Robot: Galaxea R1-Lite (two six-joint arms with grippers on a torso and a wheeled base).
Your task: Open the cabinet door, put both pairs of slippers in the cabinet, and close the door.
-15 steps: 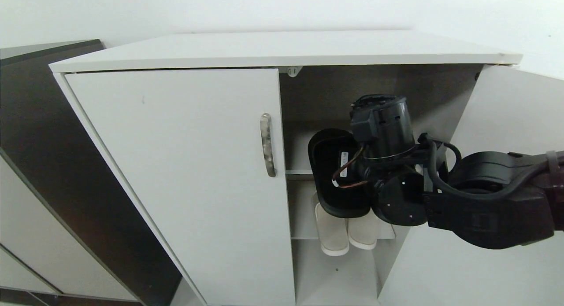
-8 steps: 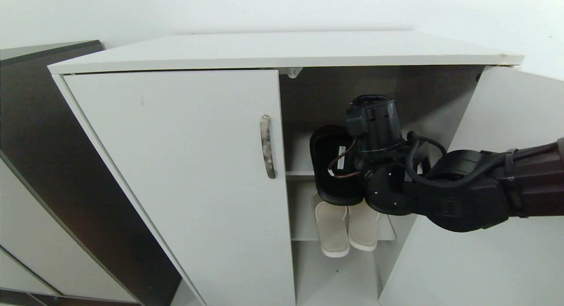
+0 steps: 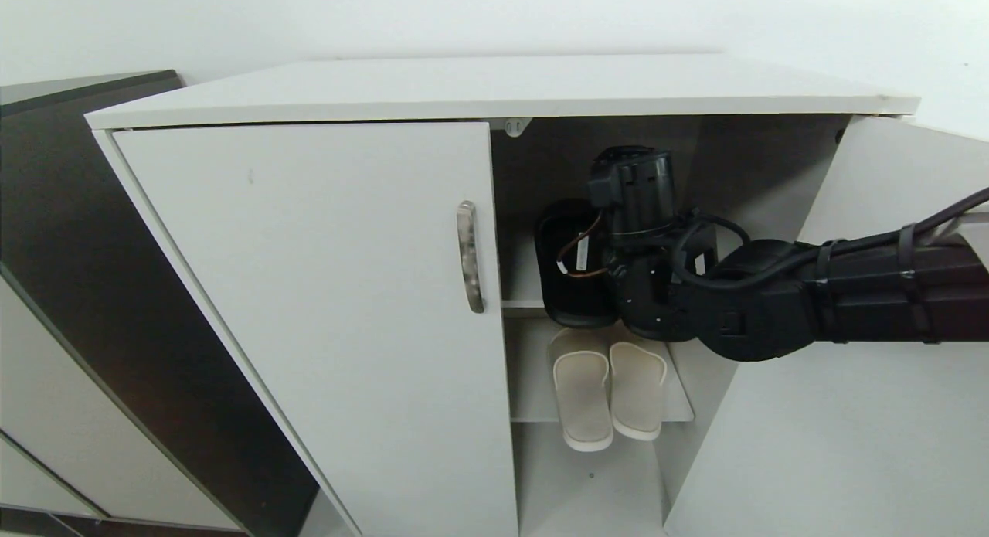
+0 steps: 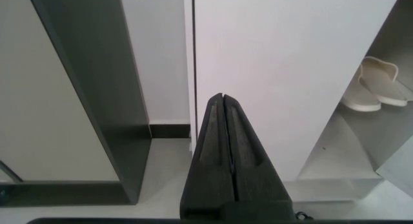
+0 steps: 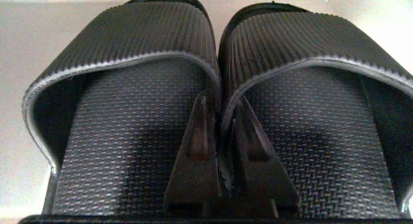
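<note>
The white cabinet (image 3: 463, 85) has its right door (image 3: 850, 444) swung open and its left door (image 3: 309, 290) closed. A pair of white slippers (image 3: 606, 386) (image 4: 377, 88) lies on the lower shelf. My right gripper (image 5: 222, 104) is shut on the inner edges of a pair of black slippers (image 5: 129, 133), pinching the two together. In the head view the black slippers (image 3: 560, 290) hang at the level of the upper shelf (image 3: 521, 301), just inside the opening. My left gripper (image 4: 222, 98) is shut with nothing in it, low in front of the closed left door.
A metal handle (image 3: 468, 255) sits on the left door's right edge. A dark panel (image 3: 93, 251) stands left of the cabinet. The bottom compartment (image 3: 587, 475) under the white slippers holds nothing.
My right arm has moved deeper into the cabinet with the black slippers, which uncovers the white slippers below. The left gripper's earlier state is not shown.
</note>
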